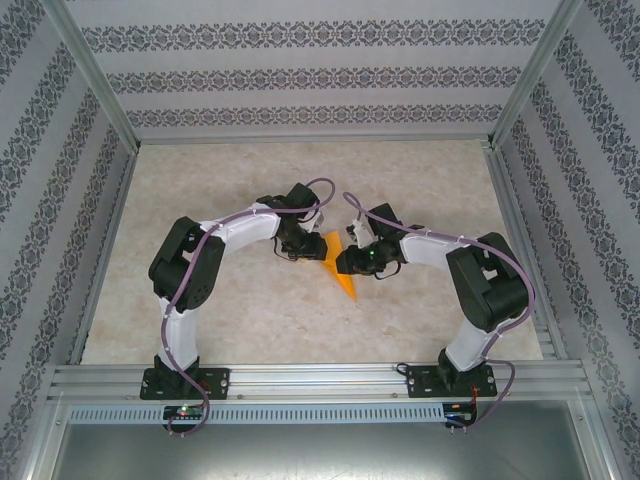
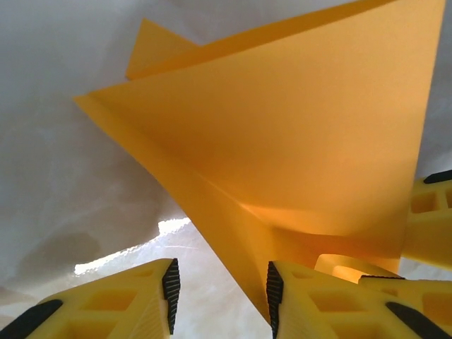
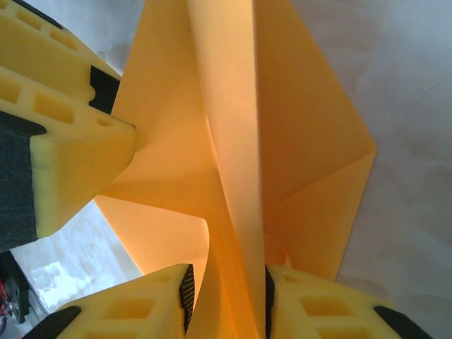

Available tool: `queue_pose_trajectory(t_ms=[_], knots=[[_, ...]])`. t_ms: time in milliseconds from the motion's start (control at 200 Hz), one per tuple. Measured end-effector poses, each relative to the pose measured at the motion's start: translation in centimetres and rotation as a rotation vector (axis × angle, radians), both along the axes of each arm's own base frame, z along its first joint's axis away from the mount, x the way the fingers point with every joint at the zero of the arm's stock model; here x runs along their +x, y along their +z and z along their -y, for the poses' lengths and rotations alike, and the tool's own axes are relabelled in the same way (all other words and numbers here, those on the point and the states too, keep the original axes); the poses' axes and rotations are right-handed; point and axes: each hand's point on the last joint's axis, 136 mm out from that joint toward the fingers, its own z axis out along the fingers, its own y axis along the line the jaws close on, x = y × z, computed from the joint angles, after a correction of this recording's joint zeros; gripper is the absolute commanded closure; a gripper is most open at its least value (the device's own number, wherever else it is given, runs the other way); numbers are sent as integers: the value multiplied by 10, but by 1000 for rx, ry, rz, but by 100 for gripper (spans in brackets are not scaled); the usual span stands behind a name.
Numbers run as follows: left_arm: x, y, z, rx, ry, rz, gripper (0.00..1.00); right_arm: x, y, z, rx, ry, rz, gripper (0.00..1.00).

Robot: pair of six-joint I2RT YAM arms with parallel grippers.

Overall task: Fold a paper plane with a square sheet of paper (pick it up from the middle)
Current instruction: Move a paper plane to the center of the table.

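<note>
The square sheet of paper is folded into an orange-yellow paper plane point(image 1: 342, 277), a pointed wedge with layered creases, over the middle of the table between both grippers. My right gripper point(image 3: 226, 293) is partly open around its central folded ridge point(image 3: 236, 176), which runs up between the pads. My left gripper point(image 2: 222, 289) is open. A slanting fold of the plane point(image 2: 282, 141) lies against its right pad point(image 2: 274, 296), and bare table shows in the gap. In the top view the left gripper point(image 1: 303, 247) and right gripper point(image 1: 352, 256) nearly touch.
The pale marbled table point(image 1: 250, 320) is walled by aluminium rails point(image 1: 320, 378) and patterned panels point(image 1: 60, 180). The left gripper's finger point(image 3: 63, 134) crowds the right wrist view at upper left. A right gripper finger point(image 2: 432, 212) sits at the left wrist view's right edge.
</note>
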Motion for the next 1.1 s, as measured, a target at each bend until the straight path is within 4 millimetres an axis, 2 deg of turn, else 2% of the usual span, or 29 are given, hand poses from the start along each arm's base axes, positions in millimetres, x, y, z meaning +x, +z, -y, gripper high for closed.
queue_pose_trajectory(t_ms=[200, 495, 834, 1099], knots=[[-1, -1, 1, -2, -21, 1, 66, -1, 0, 1, -14, 2, 3, 68], [-8, -21, -3, 28, -43, -33, 75, -3, 2, -3, -35, 15, 29, 68], [-7, -23, -5, 40, -49, -28, 79, -9, -4, -1, -102, 30, 46, 63], [-7, -23, -6, 46, -59, -24, 82, -14, -6, -2, -120, 40, 57, 67]])
